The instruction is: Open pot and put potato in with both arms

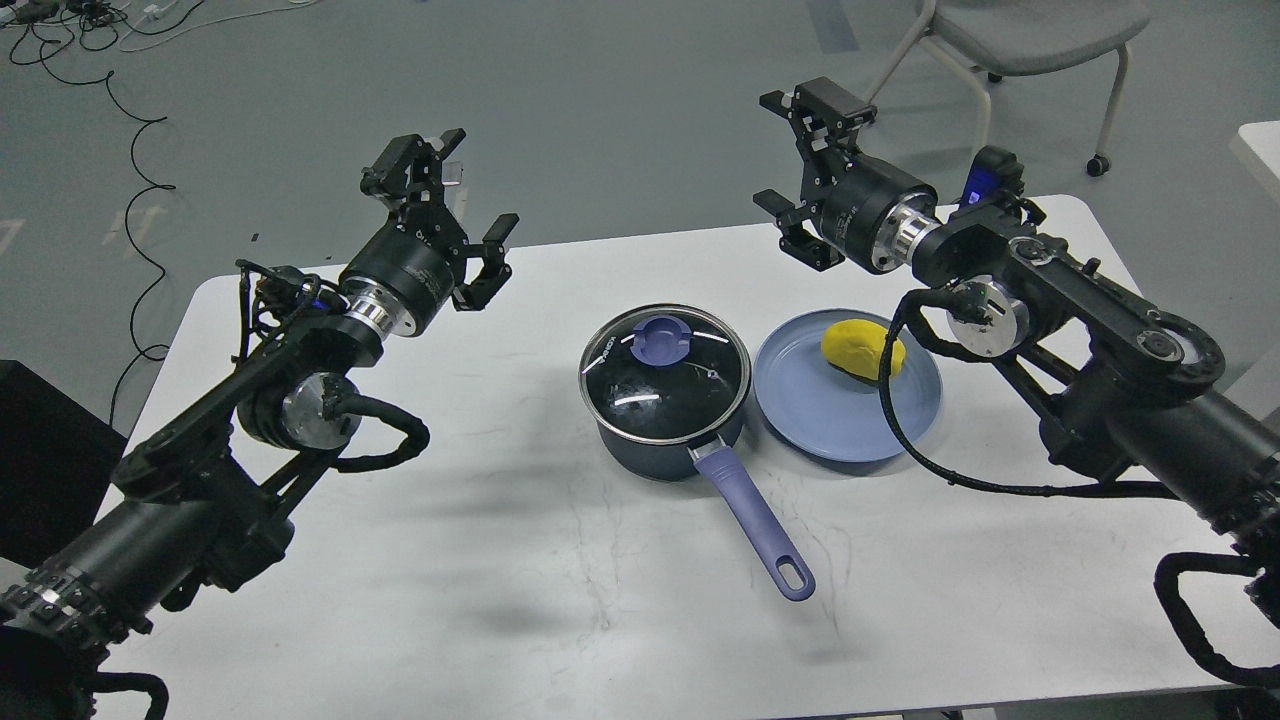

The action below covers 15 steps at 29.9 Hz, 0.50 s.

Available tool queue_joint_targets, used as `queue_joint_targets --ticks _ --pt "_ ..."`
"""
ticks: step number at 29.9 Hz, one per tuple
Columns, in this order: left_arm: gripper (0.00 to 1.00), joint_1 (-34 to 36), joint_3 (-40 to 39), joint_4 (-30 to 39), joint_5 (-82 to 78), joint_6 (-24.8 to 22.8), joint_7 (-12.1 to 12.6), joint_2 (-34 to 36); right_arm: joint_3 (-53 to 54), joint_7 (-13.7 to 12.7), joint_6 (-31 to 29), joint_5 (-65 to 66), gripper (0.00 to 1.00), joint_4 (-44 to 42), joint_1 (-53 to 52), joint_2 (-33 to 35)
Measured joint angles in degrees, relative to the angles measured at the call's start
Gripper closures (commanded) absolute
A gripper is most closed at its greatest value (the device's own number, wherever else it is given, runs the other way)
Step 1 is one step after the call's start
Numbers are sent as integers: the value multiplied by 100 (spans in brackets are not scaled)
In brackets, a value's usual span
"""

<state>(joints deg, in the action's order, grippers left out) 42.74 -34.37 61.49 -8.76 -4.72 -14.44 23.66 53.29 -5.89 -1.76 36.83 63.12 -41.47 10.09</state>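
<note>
Worktop (500,600): lidded pot (665,395), knob (660,343) nearer right gripper; potato (862,349) under right gripper (810,170); fingers apart, empty.

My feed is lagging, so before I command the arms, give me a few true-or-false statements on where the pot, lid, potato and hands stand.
1. The lid sits on the pot. True.
2. The potato is inside the pot. False: it lies on the blue plate, right of the pot.
3. The left hand is open and holds nothing. True.
4. The right hand grips the lid knob. False: it is open in the air, away from the pot.
5. The pot handle points toward the robot. True.
</note>
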Motion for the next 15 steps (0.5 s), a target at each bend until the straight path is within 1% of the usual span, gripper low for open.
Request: queue_joint_targets --ticks 12,15 --pt "2 14 -82 -111 27 -5 -72 -96 41 0 -4 -34 0 62 130 21" --pt "2 15 -160 -112 45 -18 -76 -83 121 42 -56 -65 0 109 186 34"
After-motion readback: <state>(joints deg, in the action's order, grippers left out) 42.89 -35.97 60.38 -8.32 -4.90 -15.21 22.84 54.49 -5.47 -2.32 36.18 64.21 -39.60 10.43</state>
